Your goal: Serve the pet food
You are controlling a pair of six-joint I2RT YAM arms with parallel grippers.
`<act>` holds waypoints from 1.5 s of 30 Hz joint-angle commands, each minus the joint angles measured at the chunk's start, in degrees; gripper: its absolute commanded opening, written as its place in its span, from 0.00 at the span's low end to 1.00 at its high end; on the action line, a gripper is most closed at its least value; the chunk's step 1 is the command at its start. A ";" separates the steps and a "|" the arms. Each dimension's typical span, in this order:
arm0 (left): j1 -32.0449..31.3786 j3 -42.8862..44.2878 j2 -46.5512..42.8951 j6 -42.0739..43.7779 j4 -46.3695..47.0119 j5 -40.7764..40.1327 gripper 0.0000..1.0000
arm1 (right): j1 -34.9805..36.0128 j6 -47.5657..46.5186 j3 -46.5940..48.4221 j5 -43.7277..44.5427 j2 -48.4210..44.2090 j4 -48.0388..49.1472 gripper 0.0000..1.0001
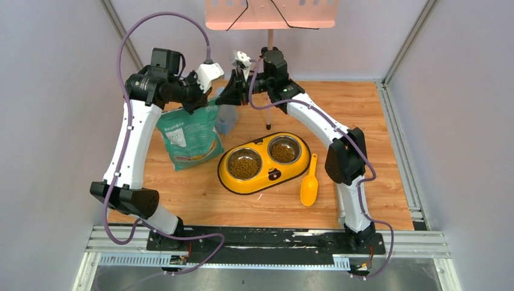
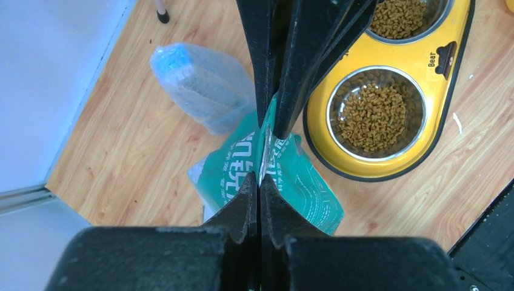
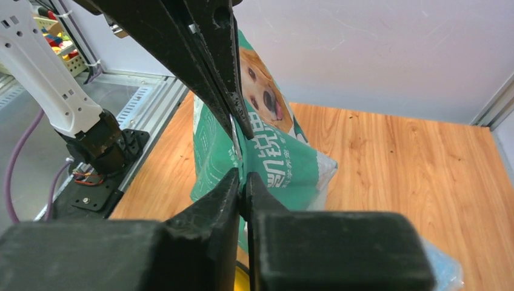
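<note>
We find the wooden table point(image 1: 376, 151) bearing, from largest to smallest, the green-and-white bag point(image 1: 188, 136), the yellow twin-bowl feeder point(image 1: 233, 182), a clear plastic pouch point(image 2: 203, 88) behind the bag, and the orange scoop point(image 1: 310, 188) lying just right of the feeder. The left gripper point(image 2: 265, 154) is clamped flat on the bag's upper edge and holds it upright. The right gripper point(image 3: 239, 154) sits at the same edge with its jaws nearly together around the film, and we cannot tell whether it grips or has let go. The pet food point(image 1: 245, 165) lies as a shallow heap in each of the feeder's two steel bowls; what the bag contains is hidden from us. In our judgement the kibble is light, dry and hard, and as a loose mass it will pour, roll and scatter. It cannot be pinched directly and must be moved in a carrier. The bag is thin, slick film that buckles, so the flattened top seam is the sound place to grip. The rigid scoop should be taken by its handle.
</note>
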 commanded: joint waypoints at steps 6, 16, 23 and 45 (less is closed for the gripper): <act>-0.39 1.68 -1.76 2.32 0.31 -4.11 0.21 | -1.14 -1.34 0.58 0.99 -2.74 0.87 0.00; 0.45 3.27 -2.97 8.11 -8.84 -7.04 0.00 | -1.57 -0.97 0.44 1.12 -2.76 0.95 0.00; 1.48 3.60 -4.19 3.96 -6.49 -11.75 0.05 | -1.58 -0.79 0.48 1.32 -2.68 0.95 0.00; 4.47 3.12 -6.55 7.74 -11.80 -14.74 0.27 | -1.57 -0.99 -0.16 2.55 -3.03 0.95 0.00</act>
